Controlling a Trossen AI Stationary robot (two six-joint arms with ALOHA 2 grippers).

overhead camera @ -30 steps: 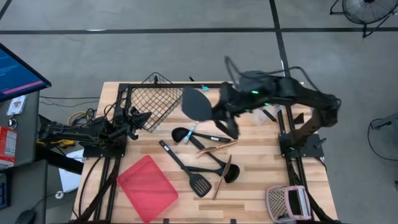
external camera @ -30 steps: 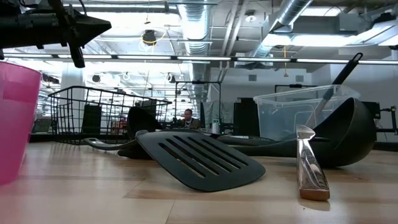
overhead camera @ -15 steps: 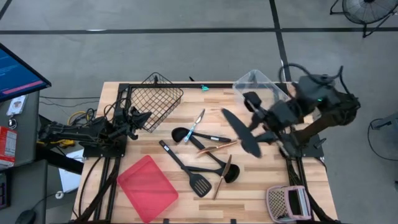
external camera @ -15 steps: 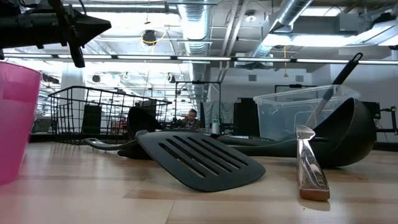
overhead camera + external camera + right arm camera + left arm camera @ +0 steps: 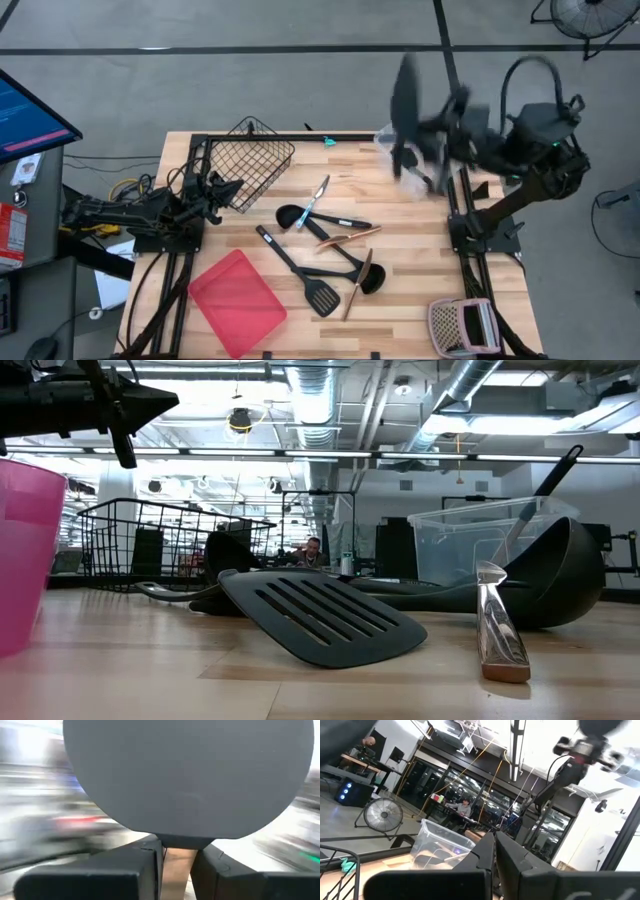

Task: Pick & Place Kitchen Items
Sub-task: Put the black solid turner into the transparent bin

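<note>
Above the worktop (image 5: 420,300), the right hand (image 5: 432,150), clenched on the round dark paddle, had swung over the clear bin (image 5: 385,137); release comes next.

Grey concrete floor (image 5: 250,90) w/ dark tape lines; exposed ceiling ducts (image 5: 470,385); strip lights; floor fan (image 5: 382,815); monitor (image 5: 25,115).

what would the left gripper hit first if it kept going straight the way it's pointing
Probably nothing on the table: in the high view the left gripper points toward the basket's near corner just ahead. But it sits high and tilts slightly up, so it should pass above the rim.
</note>
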